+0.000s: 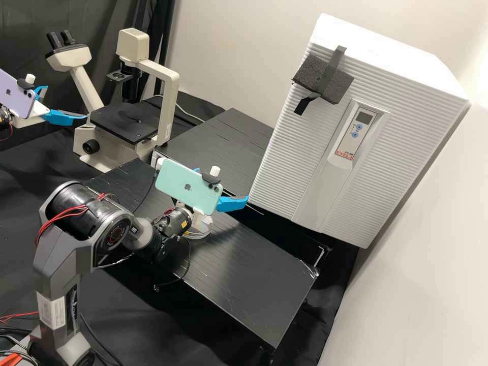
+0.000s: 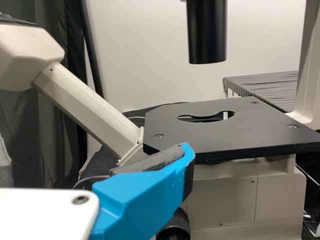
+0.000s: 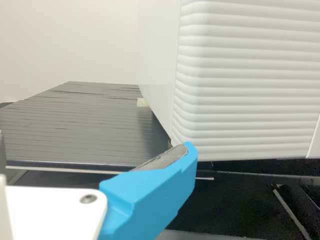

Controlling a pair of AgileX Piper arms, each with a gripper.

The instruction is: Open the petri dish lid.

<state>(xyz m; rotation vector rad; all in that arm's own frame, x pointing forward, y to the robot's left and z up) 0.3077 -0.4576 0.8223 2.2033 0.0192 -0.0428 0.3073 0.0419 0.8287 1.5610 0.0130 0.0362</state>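
Near the microscope at the left of the high view is my left gripper (image 1: 67, 102), its blue fingers apart. In the left wrist view, one finger of the left gripper (image 2: 145, 195) points toward the black microscope stage (image 2: 240, 132), with nothing against its dark pad. My right gripper (image 1: 223, 184) is over the bench's middle in the high view, open, near the white box's lower left corner. The right wrist view has one finger of the right gripper (image 3: 152, 197) in front of the white ribbed box (image 3: 245, 80), its grey pad bare.
The cream microscope (image 1: 165, 109) stands at the back left. The big white box (image 1: 290, 157) with a control panel takes up the right. A pale coiled cable (image 1: 198, 235) lies on the black bench (image 1: 239, 274) by the right arm. Black cloth hangs behind.
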